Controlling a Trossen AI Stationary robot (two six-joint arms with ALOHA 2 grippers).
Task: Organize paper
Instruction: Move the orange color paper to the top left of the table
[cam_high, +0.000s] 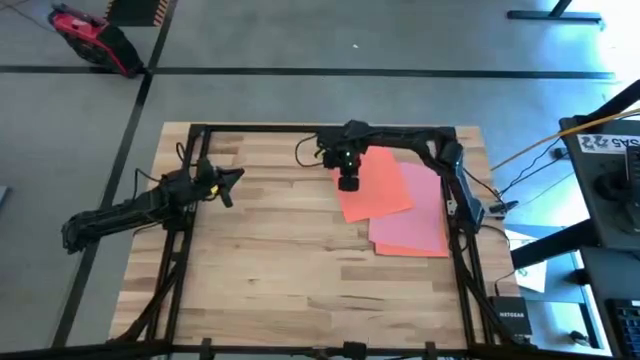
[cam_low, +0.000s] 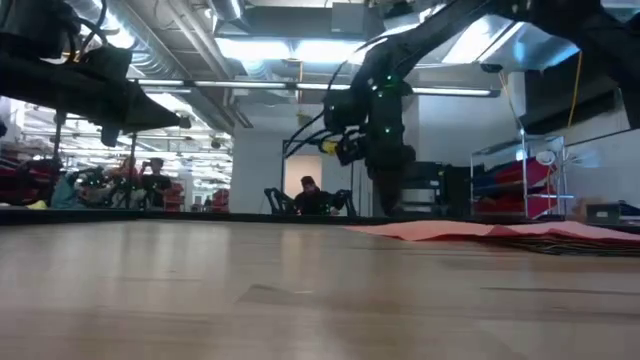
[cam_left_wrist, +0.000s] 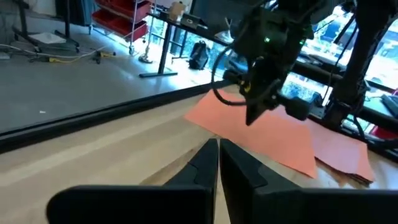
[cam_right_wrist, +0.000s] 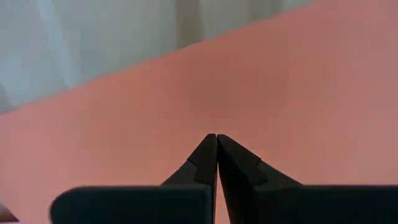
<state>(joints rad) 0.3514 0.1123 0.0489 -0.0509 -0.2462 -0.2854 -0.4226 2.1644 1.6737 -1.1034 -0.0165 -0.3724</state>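
The wooden table (cam_high: 280, 270) fills the middle of the scene, bare across its left and near parts. On its right half lies the paper: a pink sheet (cam_high: 420, 225) lies flat and square to the right edge, and an orange sheet (cam_high: 378, 195) lies on top of it, skewed and pushed out to the left so the two do not line up. From table height, darker edges show under the pile at the far right, perhaps more sheets, but their colours cannot be told.

The right arm reaches in from the far right corner, and the right gripper (cam_high: 348, 182) points down at the far left corner of the orange sheet, its fingers pressed together with nothing between them. Its tips are at or just above the paper; contact cannot be confirmed. The left gripper (cam_high: 232, 180) waits over the left far part of the table, well apart from the sheets, fingers likewise closed and empty.

The step in hand looks like pulling the orange sheet off the pile. The next move probably calls for light downward pressure and a slide left, drawing it away without dragging the pink one.
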